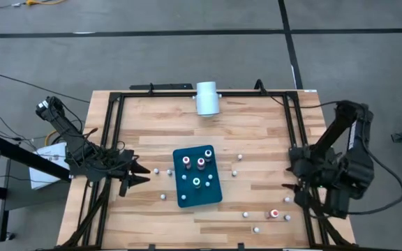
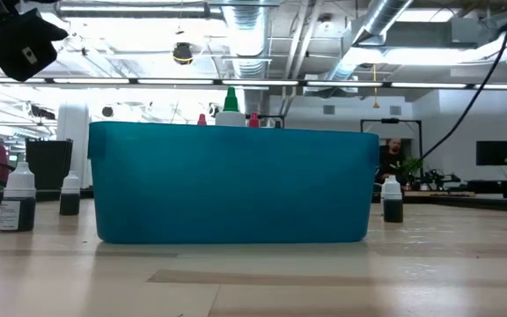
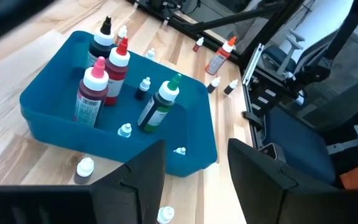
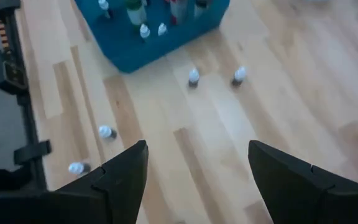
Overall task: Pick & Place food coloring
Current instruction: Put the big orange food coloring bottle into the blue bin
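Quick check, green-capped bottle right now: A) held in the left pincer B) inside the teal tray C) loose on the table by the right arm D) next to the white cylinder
B: in the left wrist view the green-capped bottle leans inside the teal tray beside the red-capped ones, and the high view shows its green top within the tray's walls.

Light wooden slatted table [image 1: 257, 132] inside black frame. Teal tray [image 1: 211, 196] at centre, resting flat. White cylinder [image 1: 206, 98] at far edge, lying on side. Small food coloring bottles [image 1: 274, 213] scattered left and right of tray, most near right corner.
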### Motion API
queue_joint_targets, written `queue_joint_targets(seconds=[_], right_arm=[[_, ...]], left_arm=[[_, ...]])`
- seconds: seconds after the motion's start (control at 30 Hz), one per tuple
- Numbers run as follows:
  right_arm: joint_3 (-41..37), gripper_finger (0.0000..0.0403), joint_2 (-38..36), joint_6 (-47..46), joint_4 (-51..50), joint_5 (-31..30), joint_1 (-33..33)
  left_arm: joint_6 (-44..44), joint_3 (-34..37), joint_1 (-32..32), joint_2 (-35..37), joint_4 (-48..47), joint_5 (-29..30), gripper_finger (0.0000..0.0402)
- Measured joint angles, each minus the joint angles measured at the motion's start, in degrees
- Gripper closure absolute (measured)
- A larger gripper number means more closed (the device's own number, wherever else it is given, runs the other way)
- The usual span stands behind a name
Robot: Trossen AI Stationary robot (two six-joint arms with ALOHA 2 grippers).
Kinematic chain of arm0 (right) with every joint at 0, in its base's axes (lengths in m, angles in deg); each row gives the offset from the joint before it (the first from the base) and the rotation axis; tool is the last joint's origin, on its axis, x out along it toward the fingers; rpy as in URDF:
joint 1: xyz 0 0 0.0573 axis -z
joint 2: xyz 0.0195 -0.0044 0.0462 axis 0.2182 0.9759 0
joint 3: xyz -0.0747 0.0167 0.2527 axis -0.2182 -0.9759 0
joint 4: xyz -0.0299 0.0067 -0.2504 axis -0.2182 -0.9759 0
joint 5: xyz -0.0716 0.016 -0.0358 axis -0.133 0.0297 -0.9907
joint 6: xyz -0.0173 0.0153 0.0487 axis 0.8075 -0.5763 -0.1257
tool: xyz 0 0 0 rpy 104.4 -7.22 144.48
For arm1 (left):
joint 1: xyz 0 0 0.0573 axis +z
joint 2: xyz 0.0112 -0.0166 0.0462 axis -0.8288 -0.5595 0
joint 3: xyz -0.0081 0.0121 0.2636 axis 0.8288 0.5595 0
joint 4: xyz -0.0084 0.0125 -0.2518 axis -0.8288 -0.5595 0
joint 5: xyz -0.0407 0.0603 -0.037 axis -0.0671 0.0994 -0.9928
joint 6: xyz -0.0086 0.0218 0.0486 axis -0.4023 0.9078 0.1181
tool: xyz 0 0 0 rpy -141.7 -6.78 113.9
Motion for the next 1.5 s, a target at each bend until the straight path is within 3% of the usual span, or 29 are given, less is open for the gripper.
queue_joint_targets(seconds=[0.17, 0.43, 0.67, 0.83, 1.17, 1.33, 1.5], right_arm=[[-4.61, 0.0136, -0.67, -10.25, 1.69, 1.96, -7.65], [-10.02, 0.0136, 3.13, -22.35, 12.72, 2.61, -16.66], [-10.62, 0.0136, 11.13, -28.45, 14.19, 2.71, -17.92], [-11.17, 0.0136, 12.01, -32.59, 13.89, 2.71, -17.48], [-17.87, 0.0136, 6.95, -26.63, 16.55, 3.41, -13.78], [-18.16, 0.0136, 5.78, -18.61, 16.18, 2.97, -13.02], [-18.16, 0.0136, 5.65, -17.45, 12.47, 2.96, -13.68]], left_arm=[[-1.46, 0.00, 0.00, -0.01, -0.02, 0.32, 0.0236], [-3.03, 0.00, 0.01, -0.02, -0.04, 2.12, 0.0236], [-3.10, 0.00, 0.01, -0.02, 0.02, 4.46, 0.0236], [-3.12, 0.00, 0.00, -0.02, 1.15, 4.50, 0.0236], [-2.94, 0.00, 0.02, -0.02, 2.48, 3.39, 0.0236], [-2.96, 0.00, 0.02, -0.02, 2.45, 3.23, 0.0236], [-2.94, 0.00, 0.02, -0.02, 2.43, 3.24, 0.0236]])
